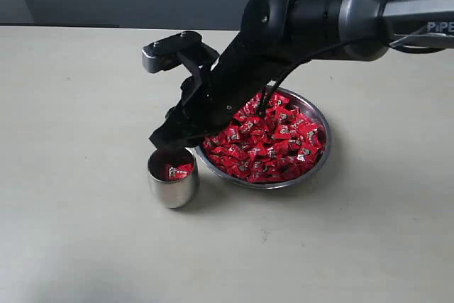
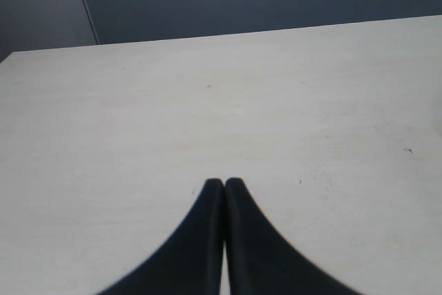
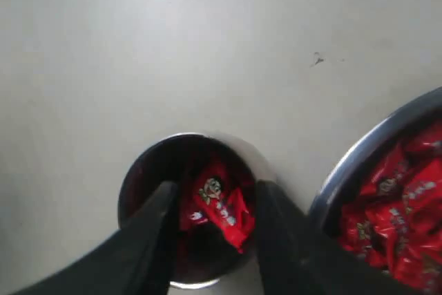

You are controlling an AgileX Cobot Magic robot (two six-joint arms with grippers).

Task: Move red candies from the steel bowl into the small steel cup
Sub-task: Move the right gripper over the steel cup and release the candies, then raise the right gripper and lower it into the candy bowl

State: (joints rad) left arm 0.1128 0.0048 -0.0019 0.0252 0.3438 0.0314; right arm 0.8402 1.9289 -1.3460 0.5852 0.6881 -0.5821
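The steel bowl point(image 1: 320, 160) sits mid-table, heaped with red candies point(image 1: 273, 143). Just beside its rim stands the small steel cup point(image 1: 172, 189), upright, with a few red candies point(image 1: 177, 171) inside. My right gripper point(image 1: 167, 140) hovers directly over the cup's mouth. In the right wrist view that gripper point(image 3: 217, 186) is open, and a red candy point(image 3: 222, 205) shows loose between the fingers, inside the cup point(image 3: 207, 136). The bowl's rim point(image 3: 352, 164) lies close alongside. My left gripper point(image 2: 224, 182) is shut, holds nothing, and is out of the exterior view.
The pale table point(image 1: 78, 104) spreads wide around the bowl and cup. A dark wall runs along its far edge. The right arm's black body point(image 1: 298, 19) reaches over the bowl from the right. The left wrist view shows only bare tabletop point(image 2: 207, 101).
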